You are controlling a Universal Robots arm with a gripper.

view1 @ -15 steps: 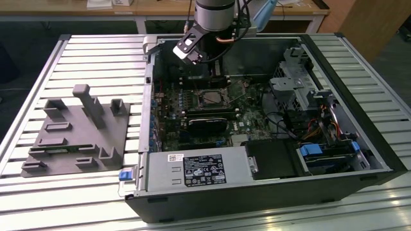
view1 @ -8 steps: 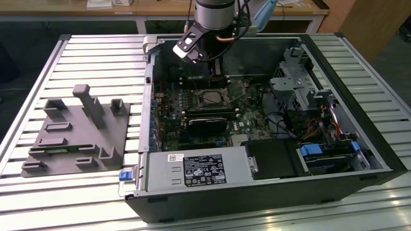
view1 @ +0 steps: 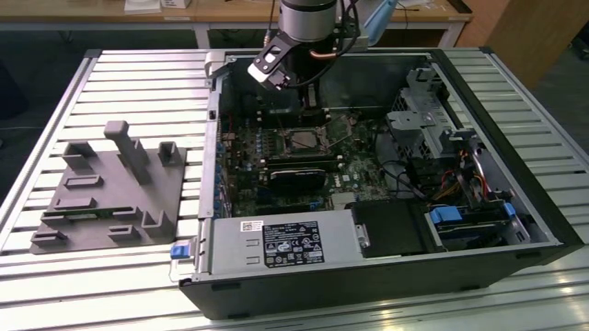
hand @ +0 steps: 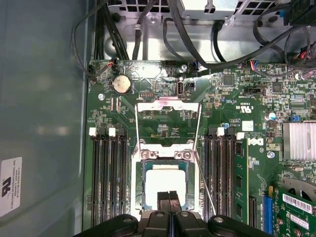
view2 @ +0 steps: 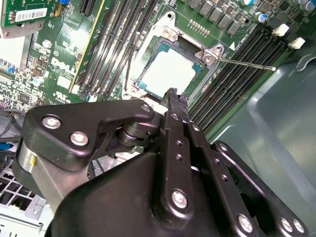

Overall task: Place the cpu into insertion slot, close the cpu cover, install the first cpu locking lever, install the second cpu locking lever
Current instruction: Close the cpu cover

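Observation:
The cpu (hand: 165, 180) lies flat in the insertion slot (hand: 139, 183), its pale top bright in both wrist views (view2: 168, 71). Green board surrounds the slot (view1: 302, 140). The cpu cover (hand: 168, 104) stands swung back from the slot, with board showing through its window. One thin wire locking lever (hand: 206, 190) angles out beside the slot, also seen as a lever (view2: 247, 64) in the second wrist view. A second lever (hand: 136, 126) runs along the cover's other side. My gripper (hand: 169, 196) is shut with nothing held, fingertips (view2: 171, 94) together just over the cpu's edge. In the exterior view my gripper (view1: 304, 110) hangs inside the case.
The open computer case (view1: 515, 158) lies on a slatted metal table (view1: 138, 76). Memory slots (hand: 108, 177) flank the socket, a black card (view1: 299, 172) sits beside it, and cables (hand: 197, 44) cross the far board edge. A grey fixture block (view1: 110, 193) stands at the exterior view's left.

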